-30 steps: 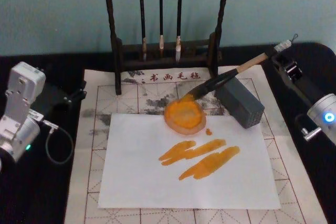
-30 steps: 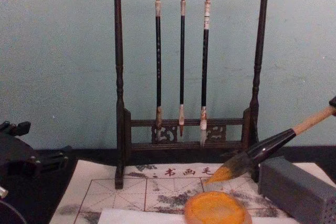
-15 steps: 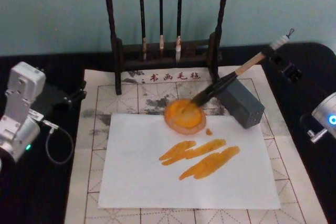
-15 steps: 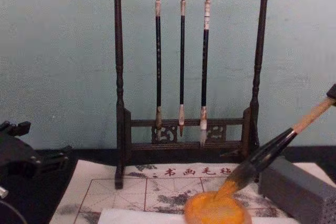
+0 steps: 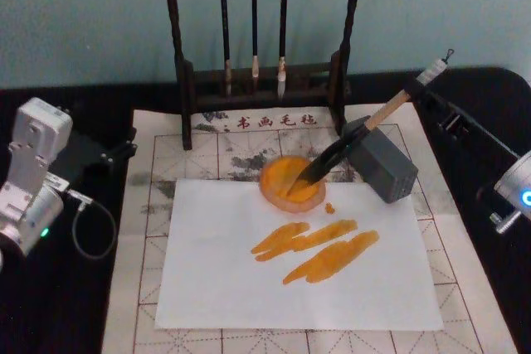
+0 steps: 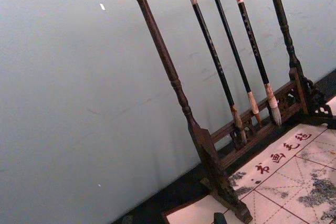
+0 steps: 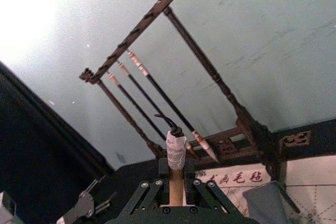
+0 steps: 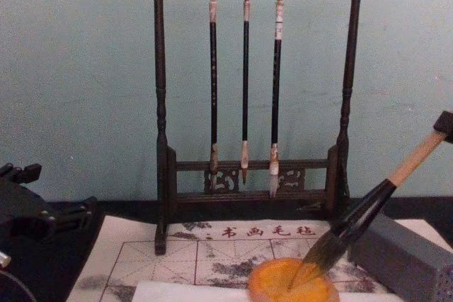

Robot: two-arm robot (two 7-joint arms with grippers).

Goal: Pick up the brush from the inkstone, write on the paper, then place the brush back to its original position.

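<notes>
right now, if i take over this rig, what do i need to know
Right end effector: shut on the brush near its capped end, raised at the right rear.
Left end effector: parked at the far left.
The brush is tilted, bristles down in the inkstone, which sits at the paper's far edge.
Done: the brush is picked up; the orange strokes were already on the paper, so writing has yet to begin.
Left: ink the brush, write on the paper, put the brush back, release it, withdraw the right arm.

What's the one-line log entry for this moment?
phase: inking before writing | right gripper: shut on brush, bristles in inkstone | paper: orange strokes from before | left gripper: parked left of mat
</notes>
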